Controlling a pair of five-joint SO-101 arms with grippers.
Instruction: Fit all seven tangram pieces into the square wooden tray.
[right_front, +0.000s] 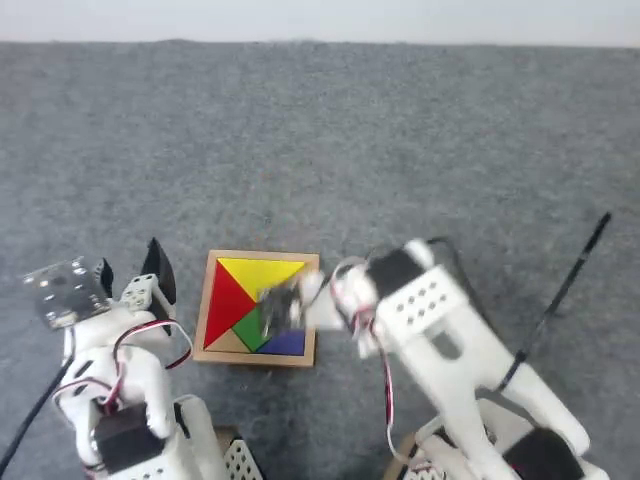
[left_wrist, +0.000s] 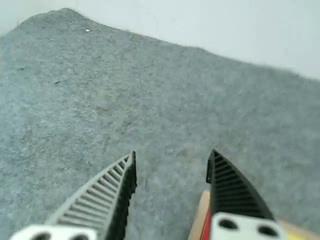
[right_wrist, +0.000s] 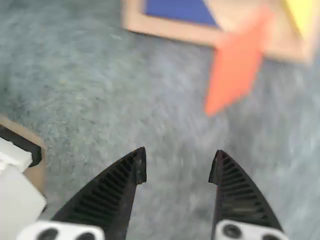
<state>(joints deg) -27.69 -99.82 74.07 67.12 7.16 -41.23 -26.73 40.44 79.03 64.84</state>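
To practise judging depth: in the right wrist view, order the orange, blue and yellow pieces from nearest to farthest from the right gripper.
1. Orange piece, mostly on the carpet in front of the tray.
2. Blue piece, inside the tray just behind its near rim.
3. Yellow piece, deeper in the tray, beyond the orange piece.

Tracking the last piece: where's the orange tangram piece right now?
In the right wrist view, the orange flat tangram piece overlaps the square wooden tray's rim, partly over grey carpet, next to the blue piece and beyond the right tool.
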